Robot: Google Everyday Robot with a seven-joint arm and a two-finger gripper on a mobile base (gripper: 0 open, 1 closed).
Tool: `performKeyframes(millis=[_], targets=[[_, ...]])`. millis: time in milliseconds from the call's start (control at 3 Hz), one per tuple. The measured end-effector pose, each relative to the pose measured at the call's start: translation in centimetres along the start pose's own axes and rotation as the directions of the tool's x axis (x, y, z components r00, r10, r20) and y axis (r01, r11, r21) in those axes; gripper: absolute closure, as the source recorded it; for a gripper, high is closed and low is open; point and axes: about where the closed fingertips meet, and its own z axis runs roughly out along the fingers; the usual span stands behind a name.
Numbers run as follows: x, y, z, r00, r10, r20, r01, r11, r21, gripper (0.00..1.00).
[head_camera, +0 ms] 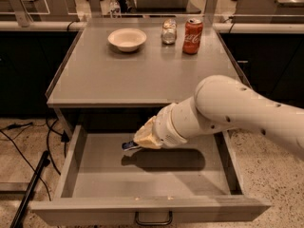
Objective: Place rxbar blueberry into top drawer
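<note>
The top drawer (99, 177) is pulled open below the grey table, its dark loop handle (153, 218) at the bottom edge. My gripper (137, 140) reaches into the drawer from the right, low over the left-middle of the drawer floor. A small dark blue end of the rxbar blueberry (128, 145) sticks out of the gripper to the left; the rest of the bar is hidden by the gripper. The bar hangs just above the drawer floor.
On the grey table top (142, 75) stand a white bowl (127, 38), a small silver can (168, 31) and a red soda can (193, 35) at the back. Cables and a dark stand (33, 184) lie on the floor at the left.
</note>
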Motion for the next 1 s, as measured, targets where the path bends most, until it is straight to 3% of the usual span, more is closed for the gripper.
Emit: performKeyframes(millis=[333, 1000], targets=[[3.73, -0.66, 5.36, 0.998, 0.043, 0.043, -0.042, 0.9986, -0.033, 1.00], [3.87, -0.57, 5.83, 0.999, 0.026, 0.039, -0.025, 0.9993, -0.029, 1.00]])
